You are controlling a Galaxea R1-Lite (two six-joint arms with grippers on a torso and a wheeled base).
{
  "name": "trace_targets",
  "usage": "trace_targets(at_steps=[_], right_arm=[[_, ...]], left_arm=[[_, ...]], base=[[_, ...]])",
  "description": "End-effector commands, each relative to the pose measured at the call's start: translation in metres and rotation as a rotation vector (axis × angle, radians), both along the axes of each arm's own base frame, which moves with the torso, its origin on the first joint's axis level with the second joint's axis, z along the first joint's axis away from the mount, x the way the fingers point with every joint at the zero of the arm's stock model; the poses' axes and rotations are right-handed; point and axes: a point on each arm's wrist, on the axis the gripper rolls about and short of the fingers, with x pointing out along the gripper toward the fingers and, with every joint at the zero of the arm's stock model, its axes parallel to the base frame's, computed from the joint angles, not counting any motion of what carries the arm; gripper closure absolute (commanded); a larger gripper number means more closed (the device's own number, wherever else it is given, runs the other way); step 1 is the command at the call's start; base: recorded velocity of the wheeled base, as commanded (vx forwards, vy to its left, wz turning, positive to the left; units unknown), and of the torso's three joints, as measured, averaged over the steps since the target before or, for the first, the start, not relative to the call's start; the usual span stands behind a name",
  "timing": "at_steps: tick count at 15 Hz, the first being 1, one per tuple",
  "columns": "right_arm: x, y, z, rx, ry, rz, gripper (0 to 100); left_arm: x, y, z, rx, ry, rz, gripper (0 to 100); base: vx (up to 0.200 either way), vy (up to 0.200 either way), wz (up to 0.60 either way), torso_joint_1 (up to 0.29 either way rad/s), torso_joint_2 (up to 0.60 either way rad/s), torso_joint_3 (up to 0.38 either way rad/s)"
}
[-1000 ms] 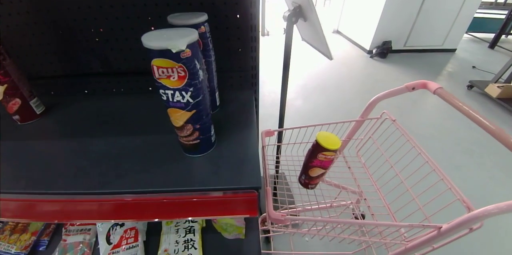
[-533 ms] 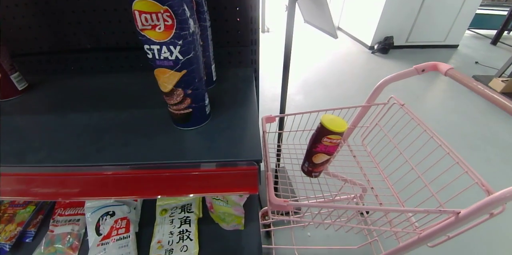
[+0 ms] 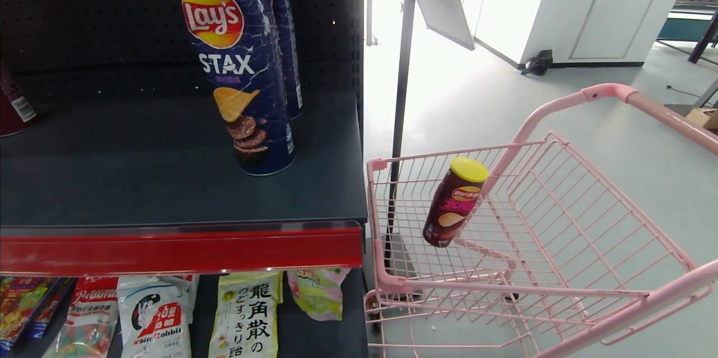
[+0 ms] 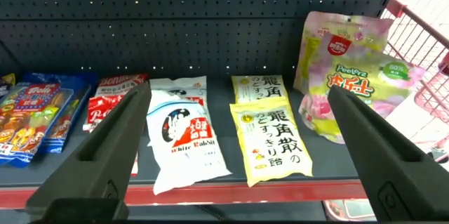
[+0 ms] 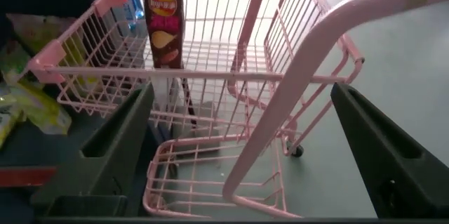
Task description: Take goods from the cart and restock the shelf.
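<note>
Farthest left of the pink cart, a dark red can sits well back on the upper shelf. Nearer the cart, two tall blue cans stand upright on that shelf, one right behind the other. Below them lie snack packets, and your left gripper faces these with its fingers spread wide, holding nothing. A black sign pole stands just beside the cart's shelf-side wall. The maroon can with a yellow lid stands tilted inside the cart, at the end away from the handle. Your right gripper is at the cart's handle end, its fingers also wide apart and holding nothing.
</note>
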Motion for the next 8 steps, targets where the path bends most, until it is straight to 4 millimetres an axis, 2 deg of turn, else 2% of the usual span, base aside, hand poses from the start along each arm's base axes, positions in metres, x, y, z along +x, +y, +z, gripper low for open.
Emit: trace_targets(at_steps=[1, 2, 3, 5, 8], right_arm=[[0.032, 0.002, 0.125, 0.004, -0.014, 0.117, 0], [0.058, 0.005, 0.164, 0.021, -0.032, 0.154, 0], [0.085, 0.009, 0.181, 0.051, -0.026, 0.174, 0], [0.119, 0.017, 0.181, 0.042, -0.009, 0.252, 0], [0.180, 0.020, 0.155, 0.014, 0.134, 0.451, 0]], left_arm=[[0.000, 0.000, 0.000, -0.001, 0.001, 0.001, 0], [0.000, 0.000, 0.000, -0.001, 0.001, 0.001, 0], [0.000, 0.000, 0.000, -0.001, 0.001, 0.001, 0], [0.000, 0.000, 0.000, -0.001, 0.001, 0.001, 0], [0.000, 0.000, 0.000, -0.001, 0.001, 0.001, 0]], base=[[0.000, 0.000, 0.00, 0.000, 0.00, 0.000], [0.000, 0.000, 0.00, 0.000, 0.00, 0.000], [0.000, 0.000, 0.00, 0.000, 0.00, 0.000], [0.000, 0.000, 0.00, 0.000, 0.00, 0.000], [0.000, 0.000, 0.00, 0.000, 0.00, 0.000]])
